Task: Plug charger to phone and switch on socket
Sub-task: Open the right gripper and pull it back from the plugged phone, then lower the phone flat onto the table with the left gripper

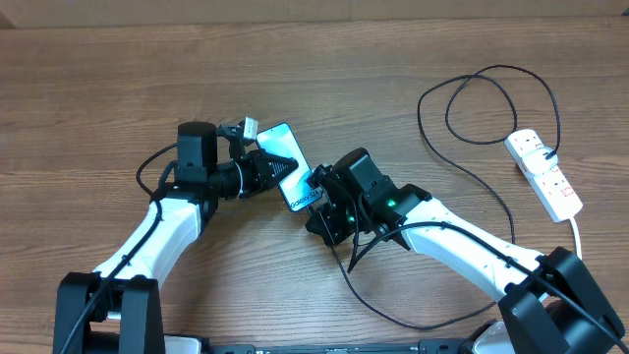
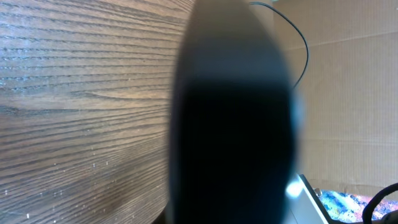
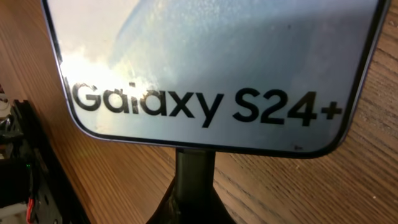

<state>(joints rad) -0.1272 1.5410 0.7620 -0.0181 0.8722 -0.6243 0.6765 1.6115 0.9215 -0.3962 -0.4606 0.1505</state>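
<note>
Black and limp but for its stiff plug tip, the charger (image 3: 195,165) is pinched there by the right end effector (image 1: 317,192) at the bottom edge of the slippery phone (image 1: 292,169) above the surface (image 1: 98,79); the state of the left end effector (image 1: 269,165) cannot be told.

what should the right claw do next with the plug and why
Probably nudge, with the right claw, the charger plug a touch further into the phone: its tip meets the bottom edge's middle, but full seating is unclear. The left claw braces the phone; the socket lies untouched.
</note>
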